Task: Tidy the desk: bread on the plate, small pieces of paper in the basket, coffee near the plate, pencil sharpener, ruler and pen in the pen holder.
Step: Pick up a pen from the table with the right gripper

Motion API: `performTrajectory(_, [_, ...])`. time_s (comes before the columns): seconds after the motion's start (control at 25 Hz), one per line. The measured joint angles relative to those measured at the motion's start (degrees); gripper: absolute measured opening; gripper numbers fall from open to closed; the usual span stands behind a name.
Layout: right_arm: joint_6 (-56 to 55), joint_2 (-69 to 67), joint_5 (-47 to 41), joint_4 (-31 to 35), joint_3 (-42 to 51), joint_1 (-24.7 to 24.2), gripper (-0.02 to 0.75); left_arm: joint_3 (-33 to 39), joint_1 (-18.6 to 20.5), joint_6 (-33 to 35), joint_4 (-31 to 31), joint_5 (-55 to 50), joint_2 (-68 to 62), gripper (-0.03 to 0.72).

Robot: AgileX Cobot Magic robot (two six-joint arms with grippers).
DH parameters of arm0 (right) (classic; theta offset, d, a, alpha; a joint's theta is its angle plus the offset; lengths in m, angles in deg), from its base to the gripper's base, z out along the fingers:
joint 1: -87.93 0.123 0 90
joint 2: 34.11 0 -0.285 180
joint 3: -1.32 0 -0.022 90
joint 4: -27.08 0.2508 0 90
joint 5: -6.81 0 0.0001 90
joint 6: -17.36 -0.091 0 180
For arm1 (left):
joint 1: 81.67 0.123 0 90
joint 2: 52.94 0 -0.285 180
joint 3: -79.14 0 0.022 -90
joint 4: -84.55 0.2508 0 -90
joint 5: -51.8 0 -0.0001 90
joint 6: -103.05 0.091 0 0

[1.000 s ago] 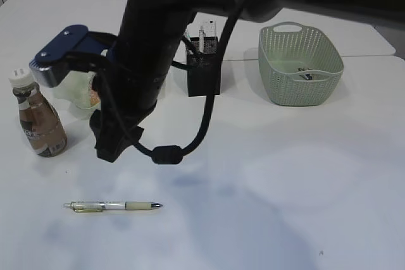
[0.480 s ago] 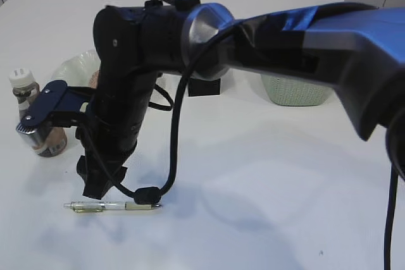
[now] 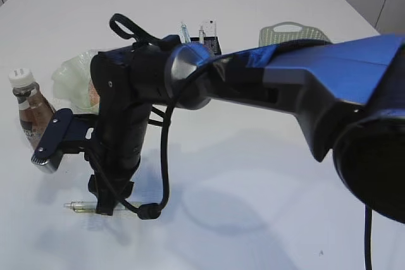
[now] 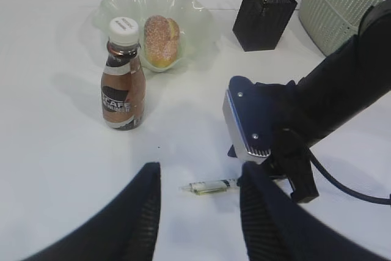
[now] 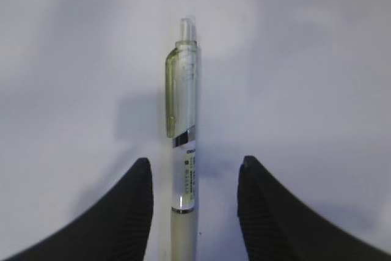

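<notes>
While its fingers stood spread, the right claw (image 5: 190, 212) straddled the pen (image 5: 185, 145).
Bare desk (image 3: 266, 219) lay right; the left claw (image 4: 198, 212) hung released nearby.

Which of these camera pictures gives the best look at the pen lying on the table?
The right wrist view: the pen fills the frame, lying between the open right gripper's fingers. The left wrist view shows it small and partly hidden behind the left gripper's finger. In the exterior view the arm covers part of it.
</notes>
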Motion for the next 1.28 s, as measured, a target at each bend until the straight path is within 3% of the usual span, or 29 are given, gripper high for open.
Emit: performTrajectory(1.28, [0.7,-3.4,1.0,-1.8,-0.1,0.0,0.373,0.0,0.0,0.0,1.9,-0.5,0.0,0.3])
